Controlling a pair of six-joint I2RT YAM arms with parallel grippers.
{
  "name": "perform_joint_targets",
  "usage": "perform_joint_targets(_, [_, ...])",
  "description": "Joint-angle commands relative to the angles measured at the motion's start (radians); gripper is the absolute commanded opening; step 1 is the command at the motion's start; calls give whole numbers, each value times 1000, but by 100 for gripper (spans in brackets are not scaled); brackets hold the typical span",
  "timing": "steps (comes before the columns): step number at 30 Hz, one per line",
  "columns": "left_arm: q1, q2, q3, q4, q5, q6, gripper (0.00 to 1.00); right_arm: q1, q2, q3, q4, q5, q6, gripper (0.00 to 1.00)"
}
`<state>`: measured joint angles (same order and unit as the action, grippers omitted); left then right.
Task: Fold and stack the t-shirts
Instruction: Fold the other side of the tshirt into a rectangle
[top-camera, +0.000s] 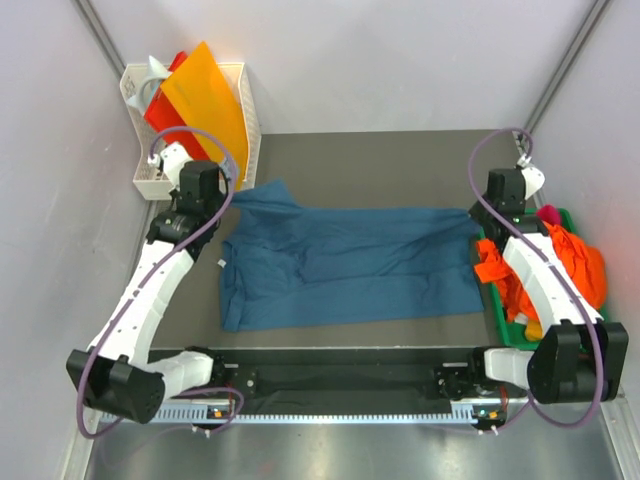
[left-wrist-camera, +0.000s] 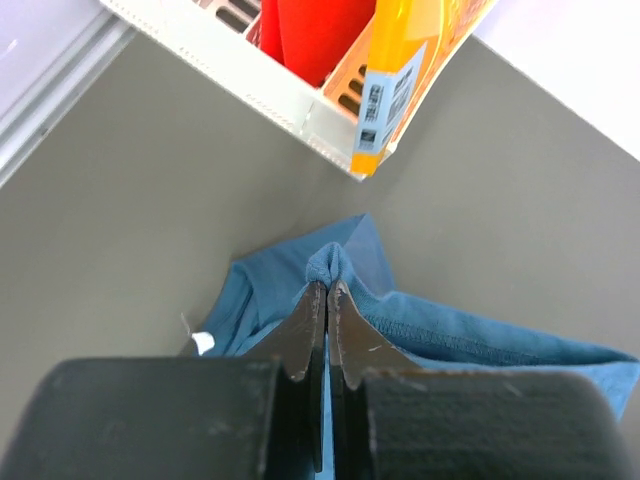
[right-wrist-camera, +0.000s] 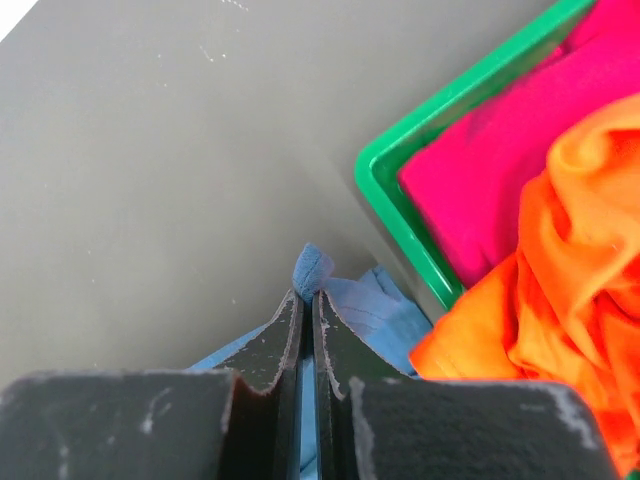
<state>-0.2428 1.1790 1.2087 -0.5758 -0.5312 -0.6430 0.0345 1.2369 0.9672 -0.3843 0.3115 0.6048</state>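
Holding the teal t-shirt (top-camera: 350, 265) by its two far corners: with the left gripper (left-wrist-camera: 328, 288) clamped shut on a small peak of hem, and with the right gripper (right-wrist-camera: 305, 297) pinched just as tight on a blue nub of cloth. No gap between either pair of jaws beyond the fabric itself.

Behind both grippers, toward the arm bases, lies the rest of the shirt, spread out on the table but wrinkled. Ahead of the left gripper, off to its left, a white basket (left-wrist-camera: 250, 85) of red and orange folders. Just to the right of the right gripper, the green tray (right-wrist-camera: 368, 165), with a magenta t-shirt (right-wrist-camera: 520, 150) and an orange t-shirt (right-wrist-camera: 540, 300) heaped in it, the orange one nearly touching the teal.

Probably the start of the first fold, with the far edge gripped and the body laid out. Calls next for carrying both raised corners together, level, back over the body toward the near hem, matching pace to avoid skew and steering clear of the orange cloth.
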Motion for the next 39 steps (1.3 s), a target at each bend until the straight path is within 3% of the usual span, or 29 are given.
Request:
perform_joint_targets(1, [-6, -51, -64, -25, -7, -18, 0, -5, -63, -16, -24, 35, 4, 0])
perform_joint_targets(15, [-9, -163, -280, -42, -4, -49, 0, -5, -79, -171, -15, 26, 21, 0])
perform_joint_targets(29, [-32, -265, -379, -159, 43, -118, 0, 2, -7, -225, -10, 17, 55, 0])
perform_joint_targets(39, [-35, -193, -397, -196, 92, -170, 0, 2, 16, -236, -57, 14, 70, 0])
